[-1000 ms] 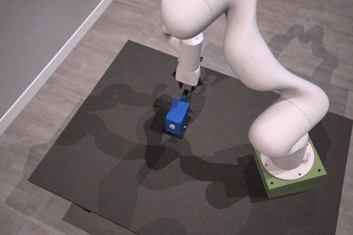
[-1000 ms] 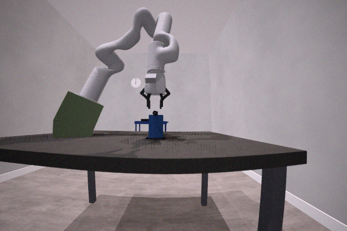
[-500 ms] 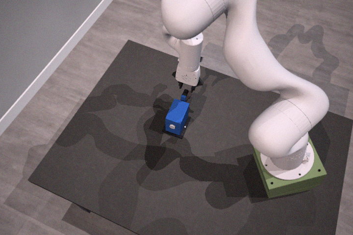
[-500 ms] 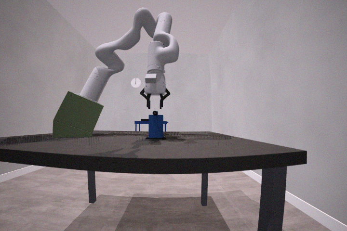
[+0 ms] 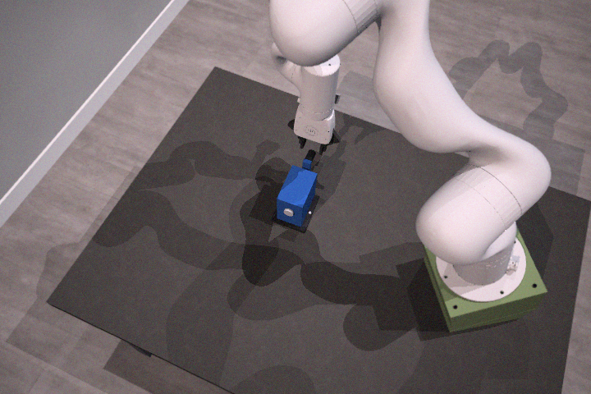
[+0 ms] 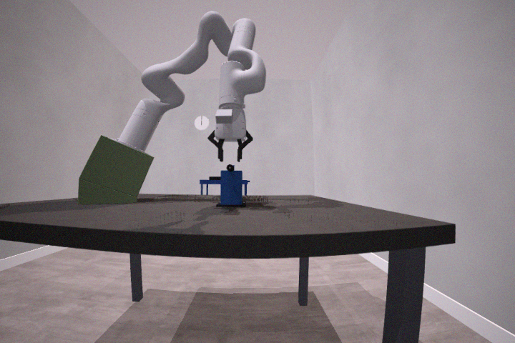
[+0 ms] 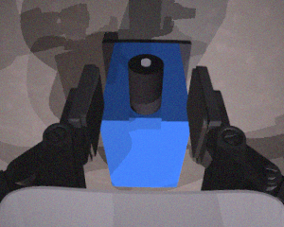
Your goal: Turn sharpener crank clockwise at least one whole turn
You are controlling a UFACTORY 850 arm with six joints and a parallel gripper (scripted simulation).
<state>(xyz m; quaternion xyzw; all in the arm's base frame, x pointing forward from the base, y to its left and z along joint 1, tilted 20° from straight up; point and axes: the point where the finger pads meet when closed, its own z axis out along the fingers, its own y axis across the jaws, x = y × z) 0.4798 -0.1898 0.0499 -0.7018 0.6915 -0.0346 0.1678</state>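
Tool [image 6: 229, 155] half-open, holding nothing, directly above knob [image 6: 229, 166], not touching. Risk: off-centre descent, so one finger lands on knob top, or grip is lopsided and slips.

The sharpener [image 5: 297, 194] at the middle of the top view is bright blue, with a small white disc on its lower face, and it stands on a black base plate [image 5: 300, 226]. Its knob [image 7: 145, 85], at the centre of the wrist view, is dark grey to black with a white dot on its end. The table [image 5: 119, 259] is flat charcoal, crossed by darker overlapping shadows. The arm [image 5: 426, 107] is plain white, on a green block [image 5: 487, 309] at the lower right. The gripper [image 6: 229, 157] has a white body and black fingers. The floor [image 5: 579, 41] is grey-brown wood grain; the wall in the upper left is grey with a white skirting strip [image 5: 73, 125].
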